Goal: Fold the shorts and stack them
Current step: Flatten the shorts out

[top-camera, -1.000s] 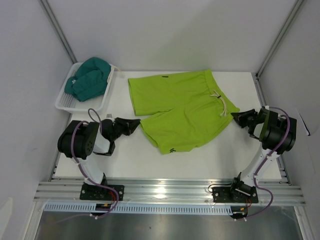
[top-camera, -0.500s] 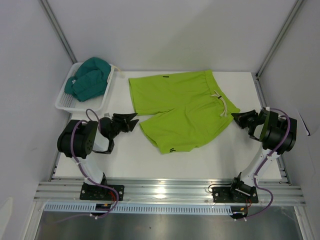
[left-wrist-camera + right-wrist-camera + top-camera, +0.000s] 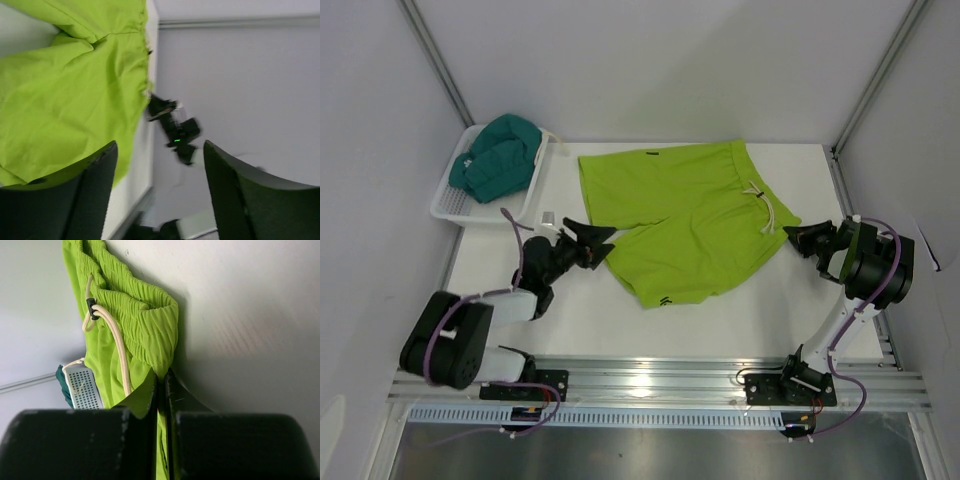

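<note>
Presently the lime green shorts (image 3: pixel 680 215) lie spread across the desk (image 3: pixel 720 320), left jaws wide and empty at their 9 o'clock leg hem, right jaws pinching the 3 o'clock waistband corner, bare surface toward 6 o'clock, teal shorts (image 3: pixel 500 155) in the basket (image 3: pixel 445 205) at 10 o'clock.

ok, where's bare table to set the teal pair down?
Widest: near strip of table between green shorts hem and front rail. Smaller: far-right corner beside the shorts. Crowded: between basket and shorts, left hand there.

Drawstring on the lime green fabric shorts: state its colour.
The drawstring is cream; clearest in the right wrist view.
</note>
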### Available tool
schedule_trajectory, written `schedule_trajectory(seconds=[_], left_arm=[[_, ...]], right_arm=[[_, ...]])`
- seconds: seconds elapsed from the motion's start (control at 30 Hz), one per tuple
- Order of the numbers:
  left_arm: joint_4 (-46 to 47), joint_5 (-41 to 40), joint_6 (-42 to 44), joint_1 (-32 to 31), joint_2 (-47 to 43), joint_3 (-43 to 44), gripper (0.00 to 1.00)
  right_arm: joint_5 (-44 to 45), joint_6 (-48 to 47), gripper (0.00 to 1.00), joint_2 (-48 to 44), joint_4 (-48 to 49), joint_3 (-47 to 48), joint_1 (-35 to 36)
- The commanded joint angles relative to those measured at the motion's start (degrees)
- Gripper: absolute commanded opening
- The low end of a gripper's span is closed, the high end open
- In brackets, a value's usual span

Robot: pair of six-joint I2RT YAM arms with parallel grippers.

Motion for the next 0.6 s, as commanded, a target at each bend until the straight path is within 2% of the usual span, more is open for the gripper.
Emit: schedule_trajectory(seconds=[0.0, 0.1, 0.23, 0.3, 0.43, 0.57], left_arm=[[-22.4, -9.5, 19.6, -6.7, -9.4, 3.6, 0.75], [-32.0, -16.7, 29.5, -14.3, -14.7, 5.2, 0.81], [-41.0, -26.8, 34.6, -24.0, -16.2, 6.5, 0.82], [-40.4, -28.0, 33.7, -26.4, -16.0, 5.3, 0.82], [-32.1, -28.3, 32.0, -32.2, -14.8, 0.2, 0.82], [-31.2, -32.2, 32.6, -35.3, -12.2, 0.7, 0.82]], right_arm=[[0.3, -0.2, 0.0, -0.7, 1.7, 0.0, -0.4], [0.2, -0.3, 0.0, -0.2, 0.6, 0.7, -0.4], [0.4, 0.0, 0.0, -0.5, 0.8, 0.5, -0.5], [0.5, -0.3, 0.0, -0.8, 0.7, 0.3, -0.4], [0.4, -0.4, 0.0, -0.8, 0.6, 0.3, -0.3], [0.6, -0.5, 0.0, -1.0, 0.7, 0.1, -0.3]])
